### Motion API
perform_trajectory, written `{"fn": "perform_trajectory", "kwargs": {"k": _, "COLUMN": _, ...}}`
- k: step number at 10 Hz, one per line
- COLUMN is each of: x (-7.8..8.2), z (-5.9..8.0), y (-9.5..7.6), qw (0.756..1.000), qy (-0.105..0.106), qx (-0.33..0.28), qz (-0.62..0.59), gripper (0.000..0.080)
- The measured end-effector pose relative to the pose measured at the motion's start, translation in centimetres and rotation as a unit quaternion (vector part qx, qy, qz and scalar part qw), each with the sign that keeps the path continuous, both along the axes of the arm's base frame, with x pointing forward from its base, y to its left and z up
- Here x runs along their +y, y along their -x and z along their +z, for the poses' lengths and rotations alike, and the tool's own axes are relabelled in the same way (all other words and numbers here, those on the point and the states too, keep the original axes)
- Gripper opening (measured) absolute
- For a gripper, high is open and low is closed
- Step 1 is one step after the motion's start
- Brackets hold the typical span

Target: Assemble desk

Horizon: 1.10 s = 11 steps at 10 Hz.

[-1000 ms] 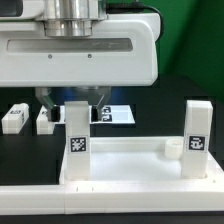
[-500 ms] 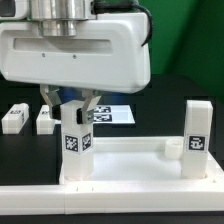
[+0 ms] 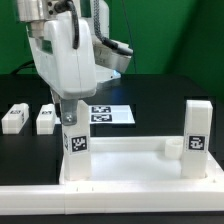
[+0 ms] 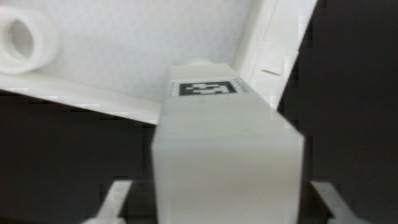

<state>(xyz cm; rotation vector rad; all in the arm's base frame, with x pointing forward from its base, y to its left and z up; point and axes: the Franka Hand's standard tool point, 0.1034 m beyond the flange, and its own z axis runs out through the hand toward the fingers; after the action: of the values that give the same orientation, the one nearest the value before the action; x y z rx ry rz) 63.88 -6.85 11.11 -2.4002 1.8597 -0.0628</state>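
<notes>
Quick update: the wrist has swung round over the last second. A second ago we have the broad flat face of the hand towards us, and now we see it nearly edge-on, while the leg under it sits in the same corner. We read that as a twist going into the leg, so it's probably being screwed into its socket.

Starting from the exterior view's left, a loose leg [image 3: 14, 117] and a second loose leg [image 3: 46, 118] lie on the black table, off to that side of the claw. Then comes the claw [image 3: 70, 116] itself, pointing straight down and clamped on the top of the upright leg [image 3: 76, 150]. The wrist view shows a finger [image 4: 114, 200] on each side of it. That leg stands right under the claw, in a near corner of the desk top [image 3: 130, 160]. The marker board [image 3: 110, 114] lies behind the claw, a little to the exterior view's right. Well off on that side, the other standing leg [image 3: 196, 135] is upright in its own corner.
</notes>
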Motion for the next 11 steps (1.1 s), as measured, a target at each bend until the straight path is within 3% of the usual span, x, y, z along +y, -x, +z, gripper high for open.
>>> {"fn": "perform_trajectory", "kwargs": {"k": 1, "x": 0.33, "z": 0.02, "y": -0.15, "qw": 1.0, "qy": 0.019, "qx": 0.005, "qz": 0.022, "gripper": 0.029}}
{"fn": "perform_trajectory", "kwargs": {"k": 4, "x": 0.3, "z": 0.0, "y": 0.08, "qw": 0.992, "qy": -0.007, "qx": 0.014, "qz": -0.123, "gripper": 0.029}}
{"fn": "perform_trajectory", "kwargs": {"k": 7, "x": 0.25, "z": -0.12, "y": 0.5, "qw": 0.945, "qy": -0.056, "qx": 0.015, "qz": -0.323, "gripper": 0.0291}}
{"fn": "perform_trajectory", "kwargs": {"k": 9, "x": 0.26, "z": -0.09, "y": 0.51, "qw": 0.938, "qy": -0.057, "qx": 0.017, "qz": -0.342, "gripper": 0.0297}}
{"fn": "perform_trajectory", "kwargs": {"k": 10, "x": 0.25, "z": -0.12, "y": 0.53, "qw": 0.937, "qy": -0.057, "qx": 0.018, "qz": -0.343, "gripper": 0.0327}}
{"fn": "perform_trajectory", "kwargs": {"k": 11, "x": 0.28, "z": -0.19, "y": 0.54, "qw": 0.939, "qy": -0.057, "qx": 0.018, "qz": -0.34, "gripper": 0.0462}}
